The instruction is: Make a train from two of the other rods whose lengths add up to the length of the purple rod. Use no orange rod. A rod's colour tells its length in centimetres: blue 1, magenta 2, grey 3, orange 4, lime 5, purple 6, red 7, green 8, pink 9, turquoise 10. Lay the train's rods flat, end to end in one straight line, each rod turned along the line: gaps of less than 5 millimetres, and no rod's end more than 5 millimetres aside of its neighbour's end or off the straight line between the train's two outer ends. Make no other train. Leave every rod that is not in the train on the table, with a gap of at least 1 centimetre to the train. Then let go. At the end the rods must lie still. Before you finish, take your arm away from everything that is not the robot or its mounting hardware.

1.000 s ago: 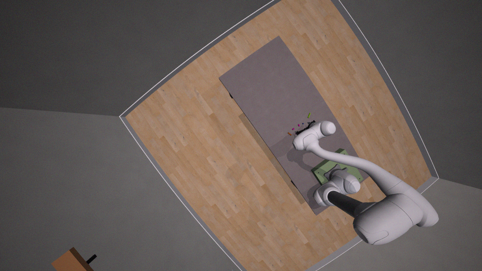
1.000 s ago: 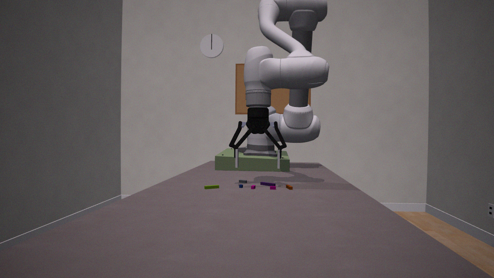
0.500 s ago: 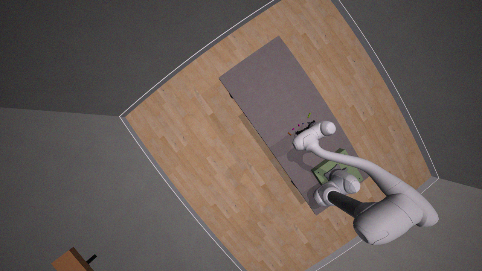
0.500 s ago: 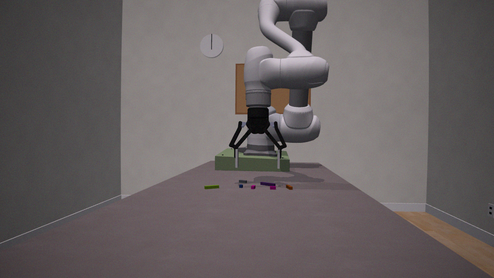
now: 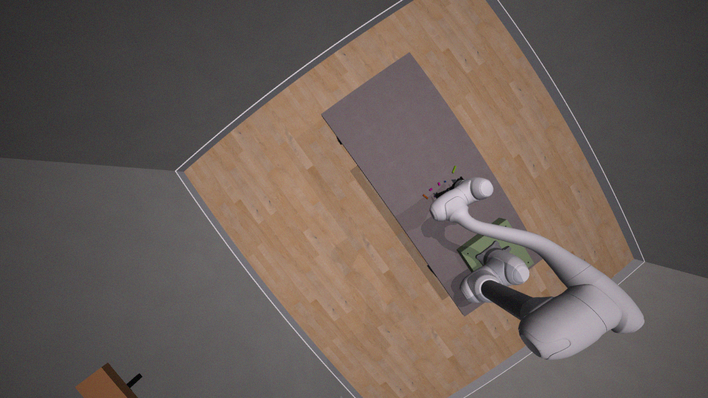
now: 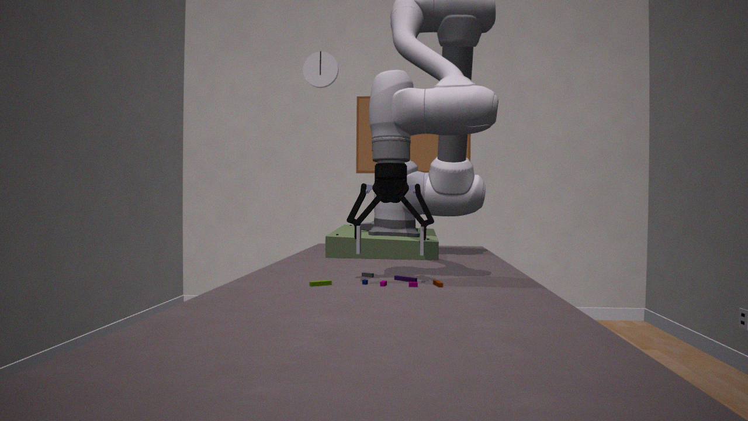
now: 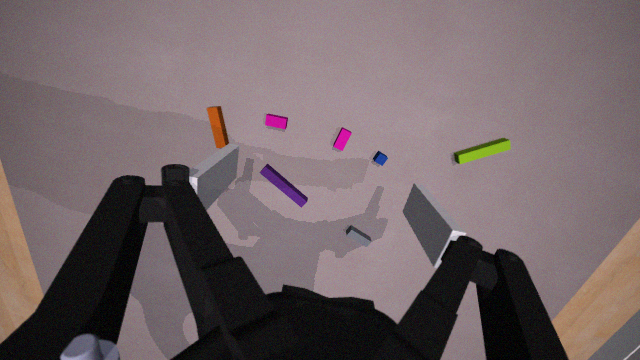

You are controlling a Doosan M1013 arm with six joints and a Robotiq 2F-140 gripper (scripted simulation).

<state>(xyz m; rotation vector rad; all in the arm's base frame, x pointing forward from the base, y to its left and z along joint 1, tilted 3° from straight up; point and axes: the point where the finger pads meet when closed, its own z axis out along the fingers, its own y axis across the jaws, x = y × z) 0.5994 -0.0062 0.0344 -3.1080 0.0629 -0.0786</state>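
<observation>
My gripper [image 7: 324, 180] [image 6: 389, 245] is wide open and empty, hanging well above the table. In the wrist view all rods lie flat and apart. The purple rod [image 7: 283, 185] lies below and between the fingers, nearer the left one. A grey rod [image 7: 358, 235] lies nearer me, toward the right finger. Beyond them lie an orange rod [image 7: 217, 126], two magenta rods [image 7: 276, 121] [image 7: 342, 138], a small blue rod [image 7: 380, 158] and a lime rod [image 7: 482, 150] far right. In the exterior view the lime rod [image 6: 319, 283] lies left and the orange rod [image 6: 437, 283] right.
The arm's green base block [image 6: 381, 245] stands on the table behind the rods. Wooden floor shows past both table edges in the wrist view [image 7: 595, 300]. The long table top [image 6: 366, 345] stretches toward the front camera.
</observation>
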